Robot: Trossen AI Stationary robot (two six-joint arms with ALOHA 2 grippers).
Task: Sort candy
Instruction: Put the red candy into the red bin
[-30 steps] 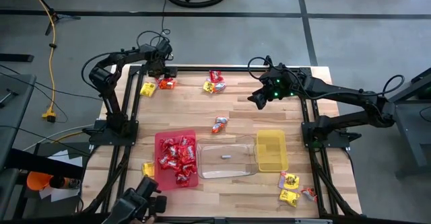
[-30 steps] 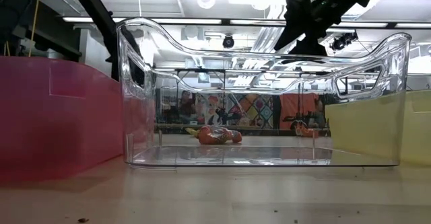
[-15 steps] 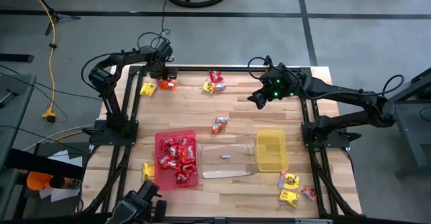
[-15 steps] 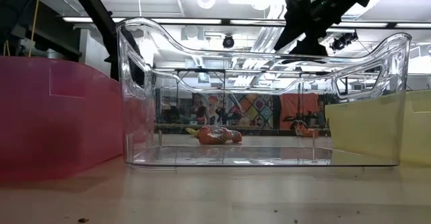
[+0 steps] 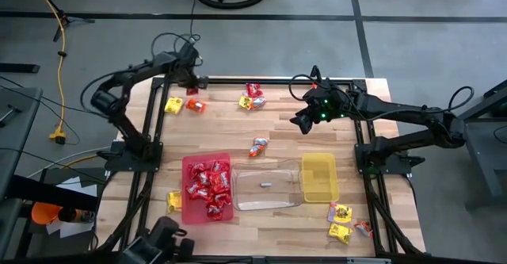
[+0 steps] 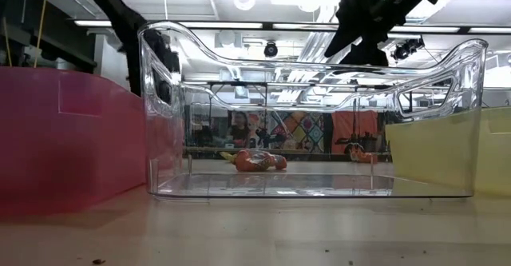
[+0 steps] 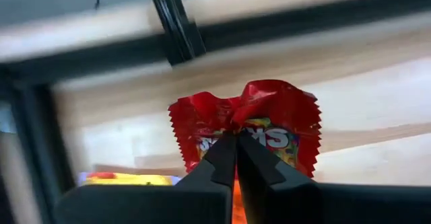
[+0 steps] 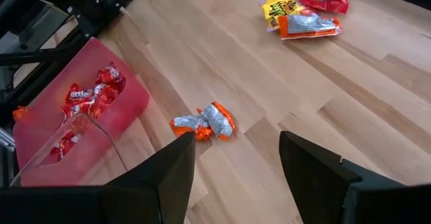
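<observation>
Candy sorting on a wooden slatted table (image 5: pixel 277 129). Since a second ago the left gripper (image 7: pixel 236 158) has closed and lifted a red packet (image 7: pixel 250 120), crinkled with zigzag edges, pinching it by the middle; the left arm has risen at the table's far left corner. A yellow packet (image 5: pixel 173 105) and another red one (image 5: pixel 196 104) lie near that gripper. The right gripper (image 8: pixel 236 167) hangs with fingers apart, holding nothing, above a shiny orange packet (image 8: pixel 203 122) at the table's middle. Toward the table's near edge stand three rectangular plastic trays: a red tray (image 5: pixel 188 169) full of red packets, a clear tray (image 5: pixel 242 193), a yellow tray (image 5: pixel 318 194). More yellow packets (image 5: pixel 341 221) lie by the near end of the yellow tray.
</observation>
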